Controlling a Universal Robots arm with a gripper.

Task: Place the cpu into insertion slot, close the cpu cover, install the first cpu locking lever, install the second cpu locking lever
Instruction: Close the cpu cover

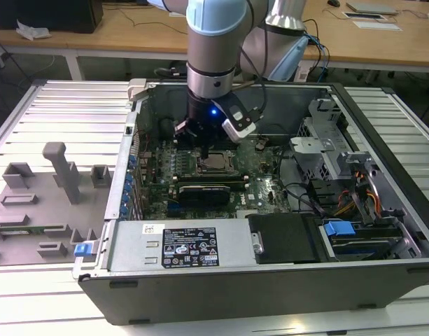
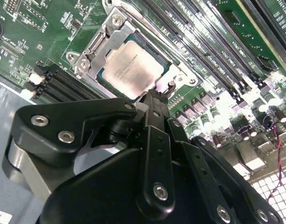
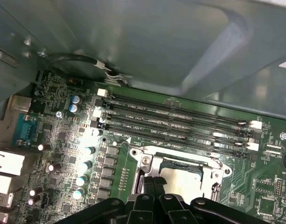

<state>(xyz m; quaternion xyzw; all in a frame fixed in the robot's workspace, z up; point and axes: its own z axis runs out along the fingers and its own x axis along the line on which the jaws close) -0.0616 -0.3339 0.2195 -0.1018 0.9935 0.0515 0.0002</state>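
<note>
cpu [image 2: 131, 65]: seated in the insertion slot [image 2: 181, 75], mid-frame in the exterior view, cpu cover [image 2: 97, 44] lying down around it | claw: gripper [image 2: 154, 97] pinched narrow, nothing seen between the fingers, tip at the slot's edge | handling: chip looks light, stiff and fragile, so edges only; cover thin, springy | around: memory slots [image 3: 180, 122] just beside, capacitors [image 3: 82, 179] near, case wall [image 3: 156, 46] crowding.

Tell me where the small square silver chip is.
In the second wrist view, the small flat silver cpu sits on the green motherboard, framed by the silver metal cover plate, just ahead of the black gripper.
</note>
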